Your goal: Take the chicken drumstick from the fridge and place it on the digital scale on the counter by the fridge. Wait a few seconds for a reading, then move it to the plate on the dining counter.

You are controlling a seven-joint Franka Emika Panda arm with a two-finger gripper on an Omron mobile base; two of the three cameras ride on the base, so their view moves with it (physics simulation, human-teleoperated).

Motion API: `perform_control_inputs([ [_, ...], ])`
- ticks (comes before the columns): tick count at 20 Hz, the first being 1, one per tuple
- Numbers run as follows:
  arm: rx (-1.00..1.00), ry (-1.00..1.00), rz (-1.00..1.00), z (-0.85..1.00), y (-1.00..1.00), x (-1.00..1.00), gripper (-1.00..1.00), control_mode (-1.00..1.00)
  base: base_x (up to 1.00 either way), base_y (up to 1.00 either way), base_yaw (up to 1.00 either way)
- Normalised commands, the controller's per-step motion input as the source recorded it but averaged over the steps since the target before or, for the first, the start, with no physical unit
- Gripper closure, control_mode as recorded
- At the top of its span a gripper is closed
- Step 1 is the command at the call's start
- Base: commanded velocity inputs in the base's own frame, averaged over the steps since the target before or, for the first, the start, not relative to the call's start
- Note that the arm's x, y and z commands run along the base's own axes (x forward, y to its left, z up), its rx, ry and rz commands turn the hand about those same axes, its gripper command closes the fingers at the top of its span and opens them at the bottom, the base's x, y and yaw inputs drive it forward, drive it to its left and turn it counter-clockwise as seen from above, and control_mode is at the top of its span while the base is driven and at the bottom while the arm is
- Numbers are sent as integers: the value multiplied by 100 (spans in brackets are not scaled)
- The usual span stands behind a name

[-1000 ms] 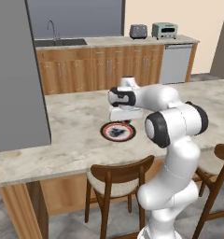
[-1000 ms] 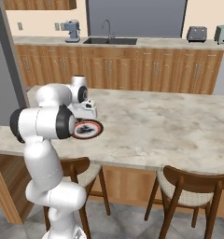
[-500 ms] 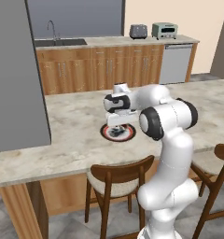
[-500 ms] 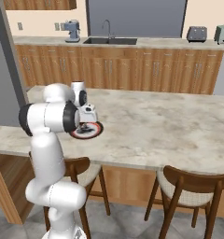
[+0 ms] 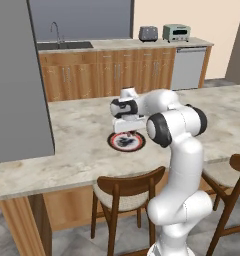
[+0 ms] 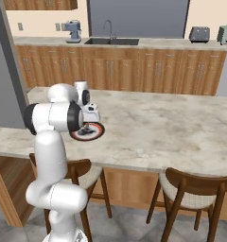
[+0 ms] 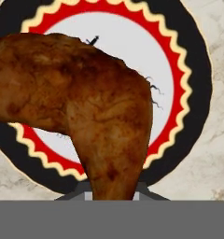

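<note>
The chicken drumstick (image 7: pixel 86 107), lumpy and reddish-brown, hangs from my gripper (image 5: pixel 127 131), which is shut on its narrow end. It is directly over the plate (image 7: pixel 198 93), a round plate with a dark rim, red ring and pale centre. The plate (image 5: pixel 113 144) lies on the dining counter (image 5: pixel 77 135) below my hand. From the right side the gripper (image 6: pixel 91 120) sits low over the plate (image 6: pixel 100 133). I cannot tell whether the meat touches the plate. The fingertips show on both sides of the drumstick's narrow end in the hand view.
Two wooden chairs (image 5: pixel 127 192) (image 6: pixel 196 194) stand at the near edge of the dining counter (image 6: pixel 158 127). A tall dark grey appliance (image 5: pixel 17 80) rises at the left. The back counter carries a sink (image 6: pixel 110 41), a toaster (image 5: pixel 148 33) and a coffee machine (image 6: pixel 73 30).
My hand has shifted a little left and down with the drumstick, closer over the plate. The grip stays shut.
</note>
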Motion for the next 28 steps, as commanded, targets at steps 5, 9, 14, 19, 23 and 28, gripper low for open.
perform_control_inputs([
  [5,9,0,0,0,-18,-9,100,-100,0,0,0],
  [9,13,0,1,-9,-14,-35,100,-100,0,0,0],
  [14,8,0,2,-19,-1,-7,100,-100,0,0,0],
  [19,1,0,0,-35,19,12,100,-100,0,0,0],
  [23,0,1,0,-4,26,32,100,-100,0,0,0],
  [28,0,3,0,-3,13,50,100,-100,0,0,0],
])
